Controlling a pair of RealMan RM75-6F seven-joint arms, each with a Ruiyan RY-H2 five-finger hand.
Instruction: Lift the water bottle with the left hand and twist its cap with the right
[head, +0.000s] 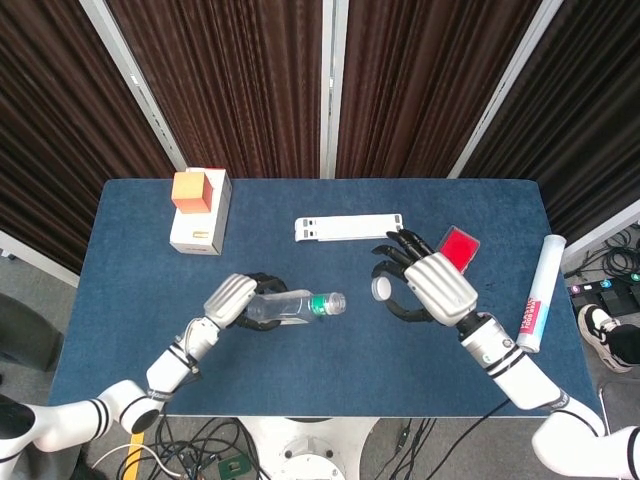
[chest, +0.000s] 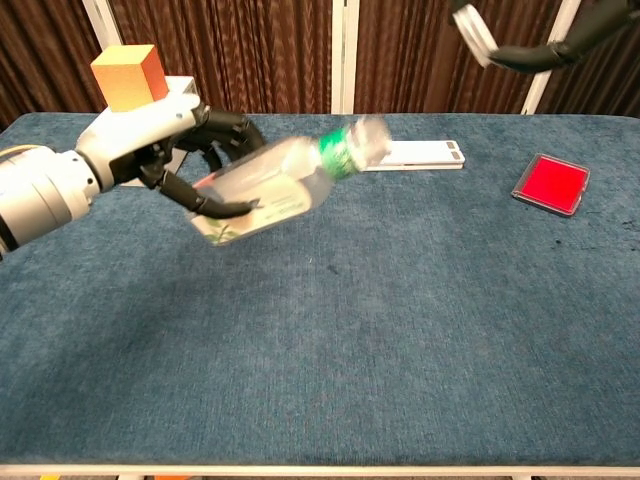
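My left hand (head: 229, 300) grips a clear water bottle (head: 288, 307) with a green label band around its neck, holding it nearly level above the table, neck pointing right. The bottle's neck (head: 336, 303) has no cap on it. The white cap (head: 383, 288) is pinched in the fingertips of my right hand (head: 436, 288), a short gap to the right of the neck. In the chest view the left hand (chest: 158, 150) holds the blurred bottle (chest: 275, 190), and the right hand (chest: 560, 42) carries the cap (chest: 473, 28) at the top right.
An orange cube (head: 189, 189) sits on a white box (head: 203, 232) at the back left. A flat white bar (head: 350, 228) lies at the back centre, a red card (head: 458, 246) beside the right hand, and a white tube (head: 537, 293) along the table's right edge.
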